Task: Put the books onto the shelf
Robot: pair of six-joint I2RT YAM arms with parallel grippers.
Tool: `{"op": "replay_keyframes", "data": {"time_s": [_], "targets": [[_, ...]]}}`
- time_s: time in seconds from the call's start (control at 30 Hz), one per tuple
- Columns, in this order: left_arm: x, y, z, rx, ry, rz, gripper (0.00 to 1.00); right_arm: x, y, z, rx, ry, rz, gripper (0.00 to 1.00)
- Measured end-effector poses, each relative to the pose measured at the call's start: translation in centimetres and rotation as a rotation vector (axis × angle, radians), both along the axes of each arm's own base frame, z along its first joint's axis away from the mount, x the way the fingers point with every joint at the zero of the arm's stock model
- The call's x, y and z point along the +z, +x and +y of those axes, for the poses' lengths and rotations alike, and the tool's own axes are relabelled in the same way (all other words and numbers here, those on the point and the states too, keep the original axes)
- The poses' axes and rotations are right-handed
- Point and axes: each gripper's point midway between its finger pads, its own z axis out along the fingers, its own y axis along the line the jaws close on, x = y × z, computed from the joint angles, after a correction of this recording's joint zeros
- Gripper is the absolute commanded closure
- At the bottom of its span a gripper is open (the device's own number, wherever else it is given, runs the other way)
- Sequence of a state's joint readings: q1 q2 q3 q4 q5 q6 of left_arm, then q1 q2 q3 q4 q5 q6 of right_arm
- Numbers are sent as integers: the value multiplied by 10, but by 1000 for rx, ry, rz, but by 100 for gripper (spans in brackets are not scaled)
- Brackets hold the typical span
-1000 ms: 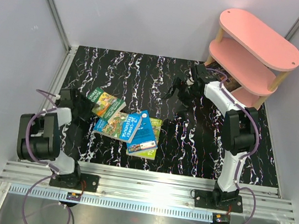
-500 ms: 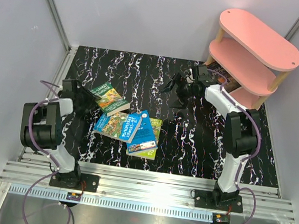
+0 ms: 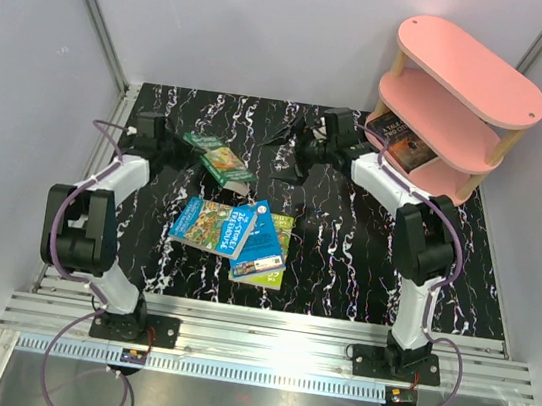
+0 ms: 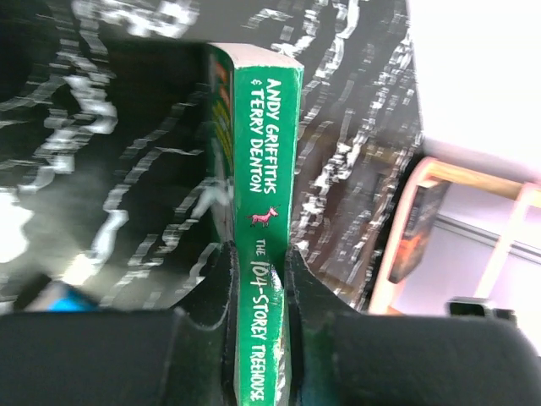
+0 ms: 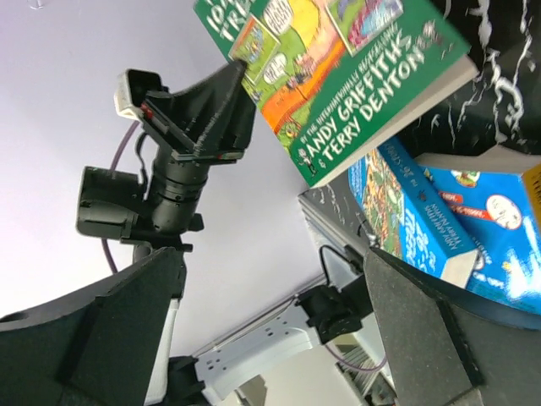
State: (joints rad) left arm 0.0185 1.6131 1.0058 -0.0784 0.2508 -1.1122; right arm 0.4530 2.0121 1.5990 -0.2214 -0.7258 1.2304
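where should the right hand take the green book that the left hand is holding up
Probably grip the green book by its free end, away from the left hand, which pinches the covers at the spine. Bring the open right hand in from its own side, one finger on each cover: the book is thin and that end sticks out clear of the table.

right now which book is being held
The green book, clamped by its spine in the left end effector; the other books lie on the table or shelf.
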Motion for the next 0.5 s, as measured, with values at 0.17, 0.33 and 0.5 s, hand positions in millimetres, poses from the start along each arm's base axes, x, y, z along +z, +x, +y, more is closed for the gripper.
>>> {"op": "replay_keyframes", "data": {"time_s": [0.17, 0.33, 0.5], "targets": [[16, 17, -27, -14, -3, -12, 100, -8, -4, 4, -24, 14, 77, 0], [25, 24, -40, -2, -27, -15, 100, -36, -13, -1, -67, 13, 190, 0], [29, 34, -45, 29, -53, -12, 100, -48, -15, -2, -106, 40, 253, 0]]}}
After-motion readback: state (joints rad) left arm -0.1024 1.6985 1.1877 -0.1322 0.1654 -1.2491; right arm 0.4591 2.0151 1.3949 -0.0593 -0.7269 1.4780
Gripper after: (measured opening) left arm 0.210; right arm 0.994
